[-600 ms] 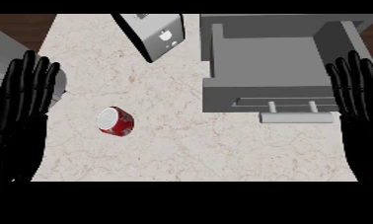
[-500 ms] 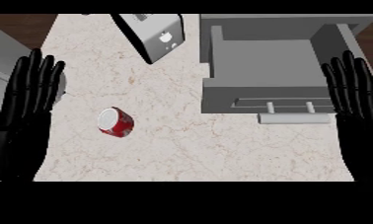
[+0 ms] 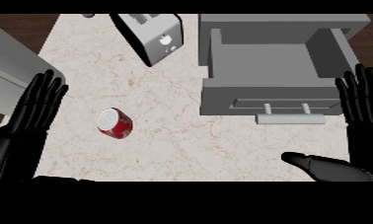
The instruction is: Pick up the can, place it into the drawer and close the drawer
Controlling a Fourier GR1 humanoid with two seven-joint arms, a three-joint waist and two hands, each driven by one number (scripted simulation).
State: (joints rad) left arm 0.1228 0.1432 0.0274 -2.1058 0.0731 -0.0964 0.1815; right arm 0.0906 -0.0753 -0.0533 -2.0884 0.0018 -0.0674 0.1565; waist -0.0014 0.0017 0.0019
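Marble counter (image 3: pixel 182 144) underfoot of view, pale, veined. Nearest: right hand (image 3: pixel 358 100) at right edge, fingers straight, spread, holding nothing; thumb low right. Left hand (image 3: pixel 38 107) at left edge, fingers straight, likewise empty. Can (image 3: pixel 115 123) near left hand, red, standing upright, silver end showing. Likely light, stiff, smooth: grasp across round body. Farther: drawer (image 3: pixel 271 77) open, handle toward robot. Toaster (image 3: pixel 151 34) beyond.

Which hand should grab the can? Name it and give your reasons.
Left. The left hand is open right beside the red can on the counter's left half. The right hand is open at the far right edge, past the open drawer.
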